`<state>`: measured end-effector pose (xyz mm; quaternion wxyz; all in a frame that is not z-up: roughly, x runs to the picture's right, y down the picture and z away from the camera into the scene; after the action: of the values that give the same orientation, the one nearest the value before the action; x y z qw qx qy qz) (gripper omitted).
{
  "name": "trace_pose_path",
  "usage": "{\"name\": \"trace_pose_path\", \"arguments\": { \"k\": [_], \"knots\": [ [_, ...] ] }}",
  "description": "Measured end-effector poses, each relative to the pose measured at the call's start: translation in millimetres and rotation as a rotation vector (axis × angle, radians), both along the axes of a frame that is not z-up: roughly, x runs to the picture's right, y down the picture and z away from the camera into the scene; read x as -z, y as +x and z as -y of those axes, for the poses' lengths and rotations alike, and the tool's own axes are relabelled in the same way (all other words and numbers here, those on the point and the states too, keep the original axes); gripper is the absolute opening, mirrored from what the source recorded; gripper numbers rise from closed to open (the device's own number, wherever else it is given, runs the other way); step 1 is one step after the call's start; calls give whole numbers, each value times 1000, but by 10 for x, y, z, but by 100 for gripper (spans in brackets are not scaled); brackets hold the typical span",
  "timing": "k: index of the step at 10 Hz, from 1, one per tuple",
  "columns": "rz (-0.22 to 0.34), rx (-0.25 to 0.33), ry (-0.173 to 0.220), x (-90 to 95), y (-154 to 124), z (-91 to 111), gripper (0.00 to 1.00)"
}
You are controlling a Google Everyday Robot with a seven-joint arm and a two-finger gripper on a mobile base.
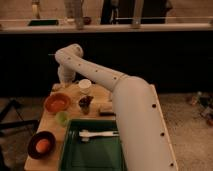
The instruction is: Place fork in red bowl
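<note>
The white fork lies across the far part of the green tray, near the table's front. The red bowl is shallow, orange-red and empty, and sits at the table's left side. My arm arches from the lower right up over the table, and the gripper hangs at the far left corner. It is just behind the red bowl and well away from the fork.
A white cup stands right of the gripper, with a dark small object in front of it. A small green cup sits between the bowl and the tray. A dark brown-red bowl with an orange egg-like thing is at the front left. A dark counter runs behind the table.
</note>
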<state>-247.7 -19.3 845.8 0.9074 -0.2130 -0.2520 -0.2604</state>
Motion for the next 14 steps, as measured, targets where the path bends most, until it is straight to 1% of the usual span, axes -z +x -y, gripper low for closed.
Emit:
{"name": "trace_pose_path", "arguments": {
  "k": [1, 3, 5, 6, 11, 14],
  "knots": [
    [12, 24, -6, 17, -67, -63, 0],
    [20, 43, -15, 3, -100, -121, 0],
    [30, 58, -31, -52, -177, -207, 0],
    [33, 58, -37, -74, -197, -231, 0],
    [62, 41, -89, -203, -302, -328, 0],
    [64, 52, -108, -259, -354, -405, 0]
  ]
}}
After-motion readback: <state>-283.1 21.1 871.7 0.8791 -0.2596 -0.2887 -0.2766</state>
